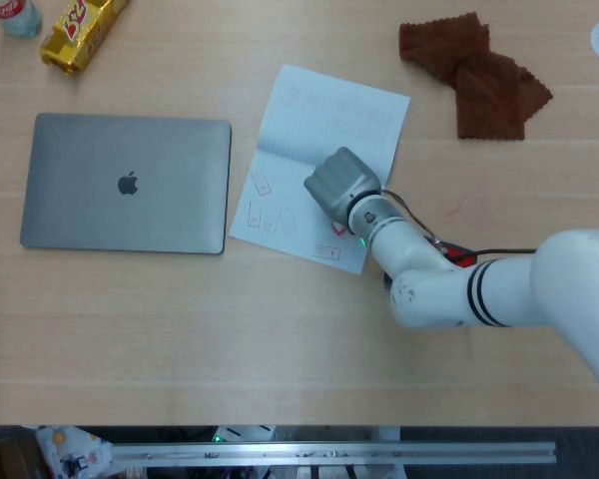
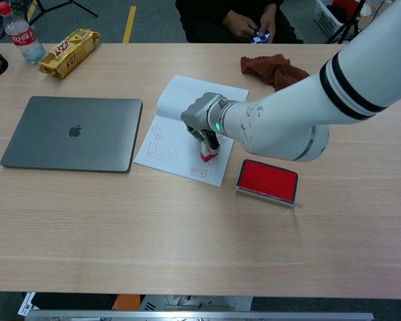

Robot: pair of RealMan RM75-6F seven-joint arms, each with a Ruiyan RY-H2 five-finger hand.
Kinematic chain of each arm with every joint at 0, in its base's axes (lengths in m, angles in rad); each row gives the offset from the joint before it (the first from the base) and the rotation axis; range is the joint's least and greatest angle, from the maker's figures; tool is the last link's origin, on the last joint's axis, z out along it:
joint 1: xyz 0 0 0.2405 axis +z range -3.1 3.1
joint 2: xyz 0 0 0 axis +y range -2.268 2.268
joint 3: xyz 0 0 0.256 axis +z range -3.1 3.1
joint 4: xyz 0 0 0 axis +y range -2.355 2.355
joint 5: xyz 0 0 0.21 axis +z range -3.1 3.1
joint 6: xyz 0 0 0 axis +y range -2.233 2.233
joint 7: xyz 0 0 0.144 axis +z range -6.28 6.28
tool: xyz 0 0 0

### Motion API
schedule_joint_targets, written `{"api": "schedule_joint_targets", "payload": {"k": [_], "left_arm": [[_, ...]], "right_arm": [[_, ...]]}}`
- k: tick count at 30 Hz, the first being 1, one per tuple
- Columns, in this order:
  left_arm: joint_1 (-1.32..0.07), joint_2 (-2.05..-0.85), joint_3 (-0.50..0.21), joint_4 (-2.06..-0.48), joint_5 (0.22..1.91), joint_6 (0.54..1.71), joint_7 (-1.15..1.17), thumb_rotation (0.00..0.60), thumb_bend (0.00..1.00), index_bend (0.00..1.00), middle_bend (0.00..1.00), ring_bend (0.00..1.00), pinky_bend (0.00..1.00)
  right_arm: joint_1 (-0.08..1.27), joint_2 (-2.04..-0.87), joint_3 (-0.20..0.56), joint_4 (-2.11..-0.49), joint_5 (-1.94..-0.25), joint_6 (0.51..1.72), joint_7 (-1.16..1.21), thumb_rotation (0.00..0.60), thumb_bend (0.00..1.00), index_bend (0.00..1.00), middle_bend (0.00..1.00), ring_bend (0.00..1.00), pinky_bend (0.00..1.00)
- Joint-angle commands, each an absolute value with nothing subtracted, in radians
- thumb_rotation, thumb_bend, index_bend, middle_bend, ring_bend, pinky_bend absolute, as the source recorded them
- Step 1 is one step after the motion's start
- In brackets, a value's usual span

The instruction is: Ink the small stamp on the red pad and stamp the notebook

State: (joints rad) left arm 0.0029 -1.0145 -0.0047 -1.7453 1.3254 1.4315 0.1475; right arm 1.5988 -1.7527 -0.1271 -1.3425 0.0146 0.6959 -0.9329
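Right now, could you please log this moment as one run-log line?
right hand holds small stamp | stamp on notebook | red pad open

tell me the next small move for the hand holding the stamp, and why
Probably press straight down. The right hand holds the small stamp upright over the notebook page's lower right, on a bare patch beside earlier red prints; whether it touches yet is unclear.

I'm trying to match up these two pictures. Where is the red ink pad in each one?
Head view: the red ink pad is almost hidden under the right arm, a red sliver right of the notebook.
Chest view: the pad is in plain sight, right of centre, beside the notebook's lower right corner.
Shared landmark: the grey laptop, left of the notebook.
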Motion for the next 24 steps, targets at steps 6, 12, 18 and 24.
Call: {"api": "schedule_joint_targets", "payload": {"k": [6, 12, 18, 24], "left_arm": [[0.005, -1.010, -0.005, -1.755, 1.332, 1.439, 0.150, 0.600, 0.27, 0.16, 0.02, 0.09, 0.11], [0.009, -1.008, -0.003, -1.753, 1.327, 1.439, 0.148, 0.600, 0.27, 0.16, 0.02, 0.09, 0.11], [0.011, -1.008, -0.004, -1.746, 1.322, 1.438, 0.142, 0.600, 0.27, 0.16, 0.02, 0.09, 0.11], [0.010, -1.008, -0.005, -1.743, 1.316, 1.433, 0.141, 0.600, 0.27, 0.16, 0.02, 0.09, 0.11]], "right_arm": [[1.578, -1.698, -0.076, -1.393, -0.047, 0.694, -0.879, 0.600, 0.61, 0.78, 0.51, 0.32, 0.39], [1.600, -1.738, -0.059, -1.332, -0.006, 0.672, -0.882, 0.600, 0.61, 0.78, 0.51, 0.32, 0.39], [1.620, -1.787, -0.054, -1.249, 0.049, 0.640, -0.896, 0.600, 0.62, 0.78, 0.51, 0.32, 0.39], [1.636, -1.817, -0.052, -1.201, 0.075, 0.621, -0.911, 0.600, 0.62, 0.79, 0.51, 0.32, 0.39]]}}
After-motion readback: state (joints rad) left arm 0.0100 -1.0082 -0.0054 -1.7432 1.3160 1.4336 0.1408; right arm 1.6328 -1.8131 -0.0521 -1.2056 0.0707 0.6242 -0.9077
